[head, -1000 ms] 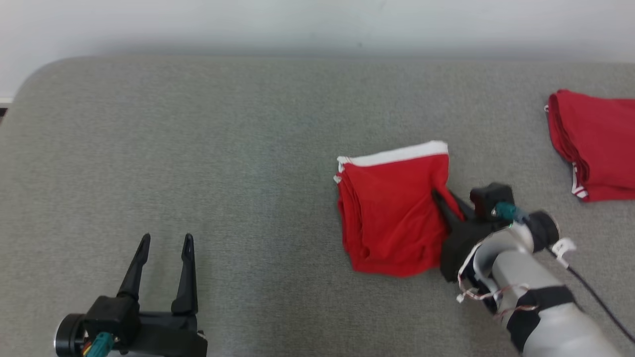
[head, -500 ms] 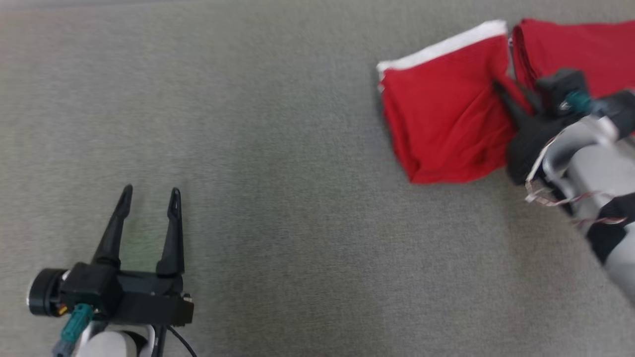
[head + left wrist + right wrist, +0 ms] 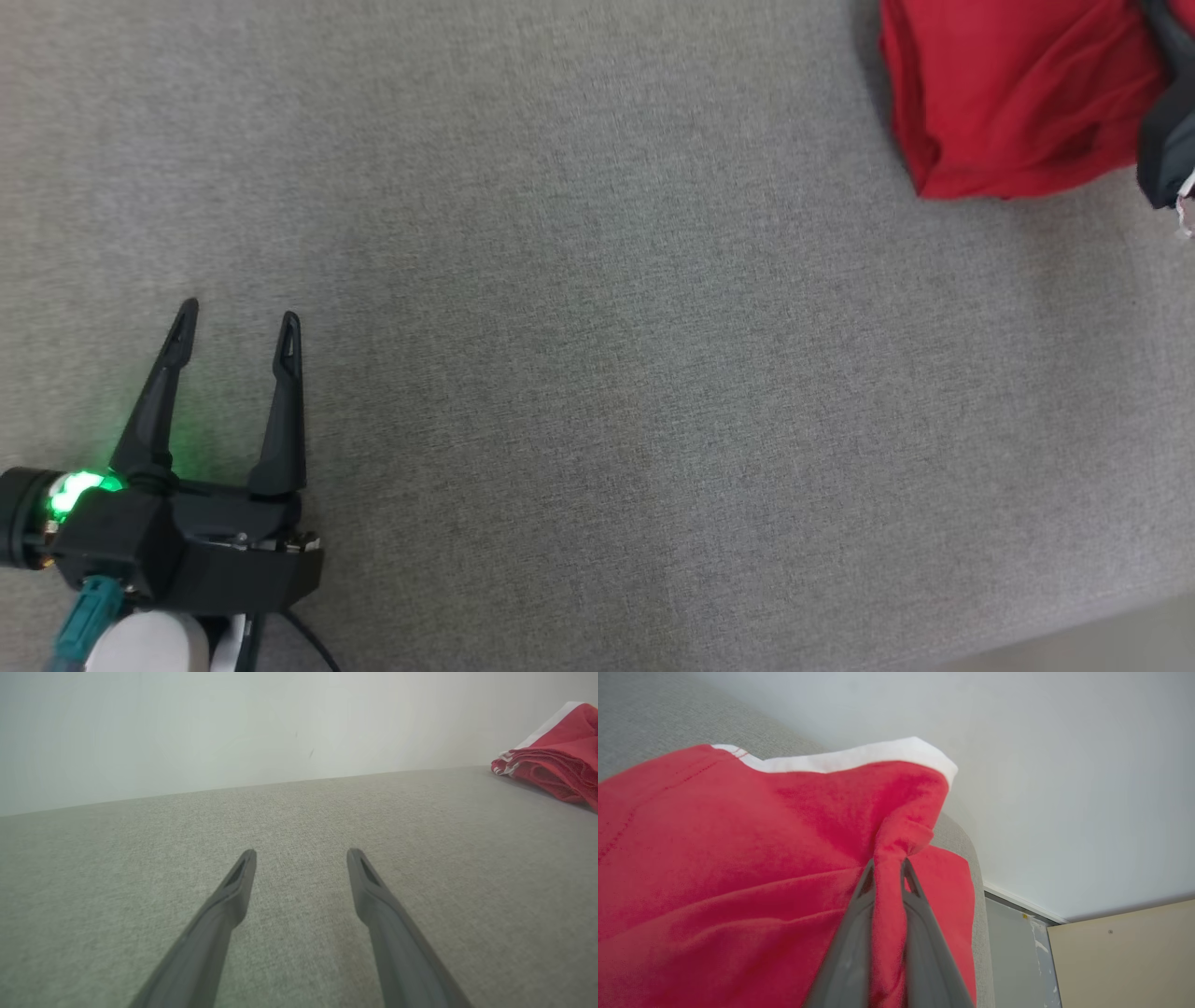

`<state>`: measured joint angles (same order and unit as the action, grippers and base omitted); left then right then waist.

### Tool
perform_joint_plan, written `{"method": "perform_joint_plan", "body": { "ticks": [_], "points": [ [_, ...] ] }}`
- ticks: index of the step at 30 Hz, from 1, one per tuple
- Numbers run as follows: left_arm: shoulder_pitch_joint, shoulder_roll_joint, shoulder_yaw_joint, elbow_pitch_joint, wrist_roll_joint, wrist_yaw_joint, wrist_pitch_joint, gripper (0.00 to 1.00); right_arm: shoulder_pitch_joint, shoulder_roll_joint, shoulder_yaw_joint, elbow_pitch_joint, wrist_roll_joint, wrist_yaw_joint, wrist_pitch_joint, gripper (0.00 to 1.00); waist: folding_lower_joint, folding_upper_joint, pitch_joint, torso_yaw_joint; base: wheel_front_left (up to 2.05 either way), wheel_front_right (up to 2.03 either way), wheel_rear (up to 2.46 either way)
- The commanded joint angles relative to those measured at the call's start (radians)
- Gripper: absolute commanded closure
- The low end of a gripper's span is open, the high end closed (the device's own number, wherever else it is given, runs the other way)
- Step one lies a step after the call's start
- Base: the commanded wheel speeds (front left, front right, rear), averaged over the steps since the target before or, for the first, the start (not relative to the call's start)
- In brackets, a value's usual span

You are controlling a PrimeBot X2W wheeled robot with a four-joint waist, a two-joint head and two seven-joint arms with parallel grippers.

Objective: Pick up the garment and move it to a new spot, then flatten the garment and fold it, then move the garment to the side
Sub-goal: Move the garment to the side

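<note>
The folded red garment (image 3: 1008,103) with a white band (image 3: 859,758) lies at the top right of the head view, on the grey cushioned surface (image 3: 597,373). My right gripper (image 3: 887,865) is shut on a pinched ridge of its red cloth; in the head view just a dark part of that gripper (image 3: 1167,140) shows at the right edge. My left gripper (image 3: 238,322) stands open at the lower left, far from the garment, with nothing between its fingers. From the left wrist, the garment (image 3: 556,765) shows at the far right.
A pale wall (image 3: 233,728) rises behind the grey surface. In the right wrist view the cushion's rounded end (image 3: 978,891) shows, with a beige panel (image 3: 1125,956) and a grey floor strip beyond it.
The head camera has swung, so the whole picture shifted up and left. The right gripper has dragged the garment rightward, close to the other red pile. The left gripper stays open.
</note>
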<state>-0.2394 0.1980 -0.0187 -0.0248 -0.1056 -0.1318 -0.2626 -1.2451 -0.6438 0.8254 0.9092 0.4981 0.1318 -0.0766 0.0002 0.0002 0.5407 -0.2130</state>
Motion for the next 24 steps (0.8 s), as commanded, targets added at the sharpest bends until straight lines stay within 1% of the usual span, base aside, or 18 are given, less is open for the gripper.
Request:
{"method": "perform_joint_plan", "body": {
  "ticks": [1,3,10,14,19,20,21,22,24],
  "points": [
    [0.012,0.010,0.001,-0.005,0.008,0.003,-0.003,0.00,-0.026,-0.013,0.006,0.003,0.005,-0.003,0.003,1.00,-0.0002,-0.0002,0.038,-0.028,0.00,0.00,0.00],
    [0.013,0.018,0.000,-0.014,0.007,0.003,-0.003,0.00,-0.053,-0.040,0.019,0.024,0.012,-0.003,0.008,1.00,-0.0002,-0.0002,0.048,-0.026,0.00,0.00,0.00],
    [0.025,0.024,-0.010,-0.048,0.013,0.007,-0.001,0.00,-0.133,-0.088,0.089,0.087,0.000,-0.003,0.015,1.00,-0.0002,-0.0002,0.074,-0.014,0.00,0.00,0.00],
    [0.028,0.028,-0.011,-0.053,0.013,0.008,0.001,0.00,-0.161,-0.079,0.123,0.127,-0.022,-0.003,0.032,1.00,-0.0002,-0.0002,0.081,-0.008,0.00,0.00,0.00],
    [0.024,0.029,-0.011,-0.056,0.010,0.013,0.001,0.00,-0.187,-0.077,0.140,0.176,-0.036,-0.003,0.029,1.00,-0.0002,-0.0002,0.091,-0.002,0.00,0.00,0.00],
    [0.023,0.029,-0.012,-0.056,0.010,0.014,0.001,0.00,-0.195,-0.078,0.143,0.182,-0.043,-0.003,0.018,0.94,-0.0002,-0.0002,0.092,-0.001,0.00,0.00,0.00],
    [0.021,0.028,-0.012,-0.055,0.009,0.016,0.002,0.00,-0.201,-0.078,0.144,0.190,-0.046,-0.003,0.008,0.56,-0.0002,-0.0002,0.093,0.001,0.00,0.00,0.00],
    [0.020,0.027,-0.012,-0.054,0.007,0.017,0.002,0.00,-0.202,-0.075,0.145,0.199,-0.048,-0.003,0.000,0.00,-0.0002,-0.0002,0.093,0.002,0.00,0.00,0.00],
    [0.017,0.026,-0.009,-0.051,0.005,0.020,0.002,0.00,-0.211,-0.070,0.150,0.215,-0.060,-0.003,-0.010,0.00,-0.0002,-0.0002,0.091,0.004,0.00,0.00,0.00]
  ]
}}
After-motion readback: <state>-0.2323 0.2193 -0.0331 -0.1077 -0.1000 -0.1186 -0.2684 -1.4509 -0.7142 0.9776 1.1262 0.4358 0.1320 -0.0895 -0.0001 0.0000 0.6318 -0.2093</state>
